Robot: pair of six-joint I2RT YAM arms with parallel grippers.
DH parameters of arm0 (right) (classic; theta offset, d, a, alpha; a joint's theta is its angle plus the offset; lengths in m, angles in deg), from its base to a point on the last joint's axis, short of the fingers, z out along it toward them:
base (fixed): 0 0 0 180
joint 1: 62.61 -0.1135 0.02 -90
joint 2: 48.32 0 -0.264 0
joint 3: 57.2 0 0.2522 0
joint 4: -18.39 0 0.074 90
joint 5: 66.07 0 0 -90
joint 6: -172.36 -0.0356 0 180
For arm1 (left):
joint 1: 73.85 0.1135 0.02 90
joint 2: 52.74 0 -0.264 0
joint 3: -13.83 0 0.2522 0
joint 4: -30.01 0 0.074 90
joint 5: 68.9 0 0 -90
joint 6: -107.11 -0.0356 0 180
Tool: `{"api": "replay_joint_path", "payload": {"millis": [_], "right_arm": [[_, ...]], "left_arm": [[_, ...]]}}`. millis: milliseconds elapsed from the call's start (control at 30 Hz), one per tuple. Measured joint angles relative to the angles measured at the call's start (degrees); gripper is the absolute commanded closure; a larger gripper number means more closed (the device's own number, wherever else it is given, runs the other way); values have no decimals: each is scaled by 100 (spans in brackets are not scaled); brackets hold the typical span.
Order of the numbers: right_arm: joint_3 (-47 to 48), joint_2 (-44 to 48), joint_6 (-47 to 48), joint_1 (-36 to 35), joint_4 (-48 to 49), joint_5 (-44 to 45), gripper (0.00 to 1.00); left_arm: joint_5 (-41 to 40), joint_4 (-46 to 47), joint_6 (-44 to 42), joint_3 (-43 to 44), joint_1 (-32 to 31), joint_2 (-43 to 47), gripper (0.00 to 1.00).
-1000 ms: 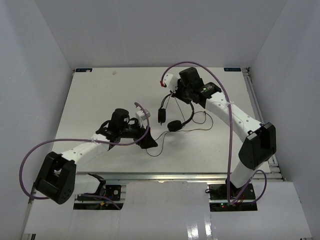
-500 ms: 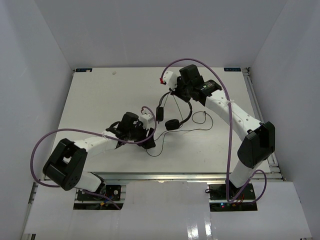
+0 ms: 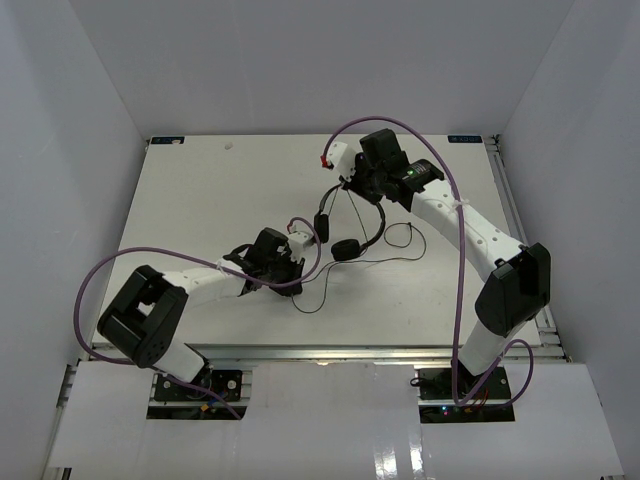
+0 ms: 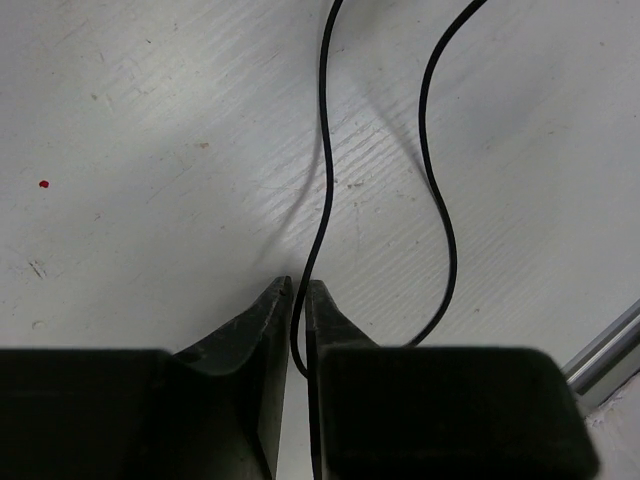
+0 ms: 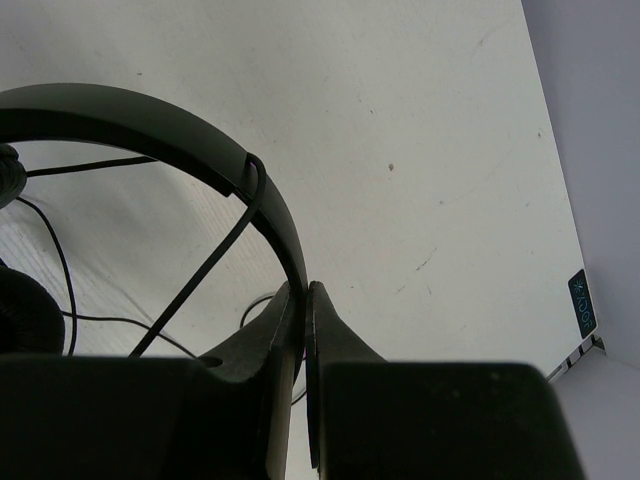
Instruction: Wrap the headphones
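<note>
The black headphones (image 3: 347,248) hang over the table's middle, their thin headband (image 5: 130,115) lifted and both earpads low. My right gripper (image 3: 362,192) (image 5: 303,292) is shut on the headband near its top. One earpad (image 5: 20,310) shows at the left edge of the right wrist view. The long thin cord (image 3: 312,298) trails across the table towards the left arm. My left gripper (image 3: 296,266) (image 4: 300,290) sits low on the table, its jaws closed to a narrow slit with the cord (image 4: 325,150) running between them.
Purple robot cables (image 3: 440,170) arc above both arms. More cord lies in a loop (image 3: 402,238) right of the headphones. The white table (image 3: 190,200) has a metal rail (image 4: 605,355) along its near edge, and white walls enclose it.
My left arm reached down to the cord, and its jaws went from wide open to closed around it. The right gripper kept hold of the headband, barely moving.
</note>
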Motion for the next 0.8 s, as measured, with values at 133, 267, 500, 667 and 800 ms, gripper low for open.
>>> {"api": "replay_joint_path", "payload": {"millis": [133, 267, 500, 667, 800], "right_arm": [[0, 0, -5, 0, 0, -28, 92], [1, 0, -10, 12, -25, -157, 92], [6, 0, -36, 98, -205, -354, 92], [7, 18, -110, 196, -241, -611, 92], [14, 58, -161, 297, -282, -818, 92]], "left_arm": [[-72, -41, 58, 18, 0, -6, 93], [-62, -167, 126, 243, 2, -204, 95], [-46, -225, 213, 733, 206, -665, 100], [12, -97, 249, 750, 693, -681, 100], [137, 62, 254, 750, 1037, -680, 100]]}}
